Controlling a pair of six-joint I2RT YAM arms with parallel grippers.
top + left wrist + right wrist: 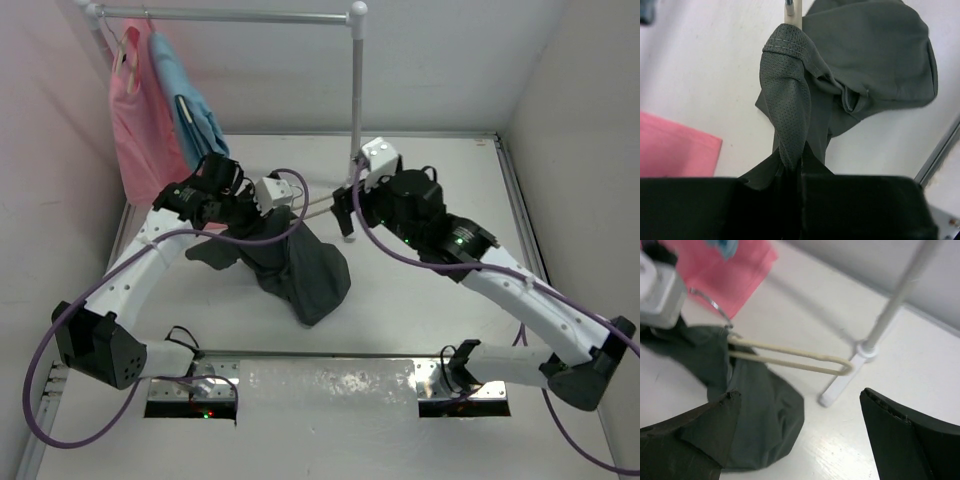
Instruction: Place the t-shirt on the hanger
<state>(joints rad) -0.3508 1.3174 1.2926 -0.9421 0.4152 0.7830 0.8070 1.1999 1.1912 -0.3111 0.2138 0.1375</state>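
The left claw is clamped on a fold of the t-shirt, which is bunched down onto the table. The right claw gapes wide and empty near the hanger, one end of which pokes out of the t-shirt.

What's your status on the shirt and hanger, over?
Left gripper shut on the t-shirt. Right gripper open, empty. The hanger partly in the cloth, one end bare. Rail post close by that end.

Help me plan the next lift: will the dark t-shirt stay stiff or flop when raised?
Likely floppy: the t-shirt hangs in folds from the left gripper and slumps on the table. Probably light, since one pinch holds it up.
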